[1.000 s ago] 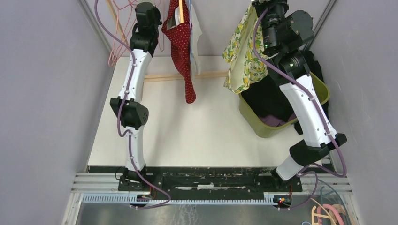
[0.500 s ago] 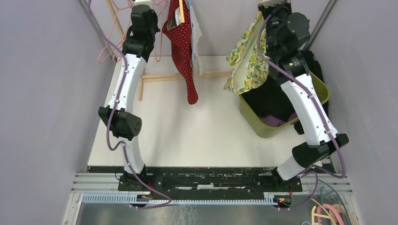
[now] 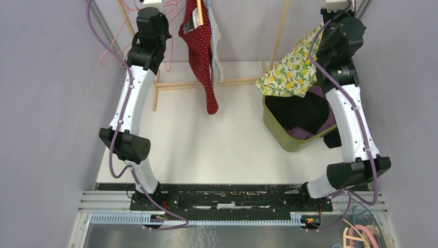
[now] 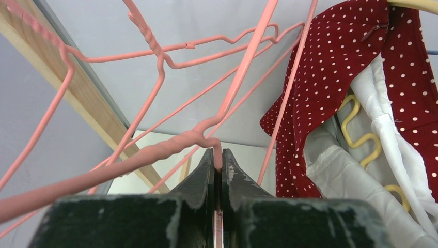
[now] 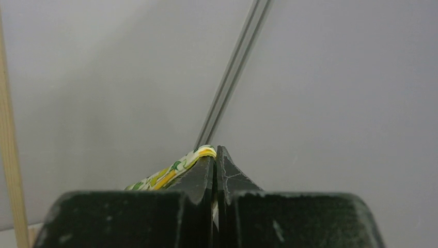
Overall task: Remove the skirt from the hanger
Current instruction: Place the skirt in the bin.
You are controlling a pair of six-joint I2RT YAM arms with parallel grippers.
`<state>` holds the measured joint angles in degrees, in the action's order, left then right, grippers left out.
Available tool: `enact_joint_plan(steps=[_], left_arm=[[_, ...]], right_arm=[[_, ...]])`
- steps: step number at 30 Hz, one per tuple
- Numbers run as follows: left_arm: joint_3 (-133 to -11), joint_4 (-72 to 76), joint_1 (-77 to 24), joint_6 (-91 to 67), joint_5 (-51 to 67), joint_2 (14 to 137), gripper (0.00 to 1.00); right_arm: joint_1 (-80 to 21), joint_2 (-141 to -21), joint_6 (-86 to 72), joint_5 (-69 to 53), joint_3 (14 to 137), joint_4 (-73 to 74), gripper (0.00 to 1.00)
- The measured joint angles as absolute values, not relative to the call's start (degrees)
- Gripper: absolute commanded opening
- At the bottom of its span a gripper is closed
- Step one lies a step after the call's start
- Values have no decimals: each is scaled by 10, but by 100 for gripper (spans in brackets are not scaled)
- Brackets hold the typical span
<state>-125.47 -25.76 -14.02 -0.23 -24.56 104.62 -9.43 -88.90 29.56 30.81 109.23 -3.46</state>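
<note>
The lemon-print cloth skirt (image 3: 289,75), pinched in the right fingers (image 5: 196,175), has swung out to two o'clock. It now looks free of the pink wire hanger (image 4: 170,150), which the left fingers (image 4: 201,173) clamp.

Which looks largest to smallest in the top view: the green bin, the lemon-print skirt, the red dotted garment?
1. green bin
2. lemon-print skirt and red dotted garment: about alike; both hang nearer the camera.

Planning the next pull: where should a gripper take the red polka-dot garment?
Probably the red polka-dot garment by its narrow lower tail, pinched from the left: it hangs free there, while the white cloth crowds its right side higher up.
</note>
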Motion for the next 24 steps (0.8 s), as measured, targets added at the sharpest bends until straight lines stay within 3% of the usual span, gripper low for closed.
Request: enact_joint_plan(steps=[11,24], left_arm=[[-1253,-266,-142,-2,-249,1046,3],[-1252,-270,-143,-2,-235,1048,3]], right_arm=[[-27,-696,299,323,821,-27,1],[20,-591,318,361,760,-21,1]])
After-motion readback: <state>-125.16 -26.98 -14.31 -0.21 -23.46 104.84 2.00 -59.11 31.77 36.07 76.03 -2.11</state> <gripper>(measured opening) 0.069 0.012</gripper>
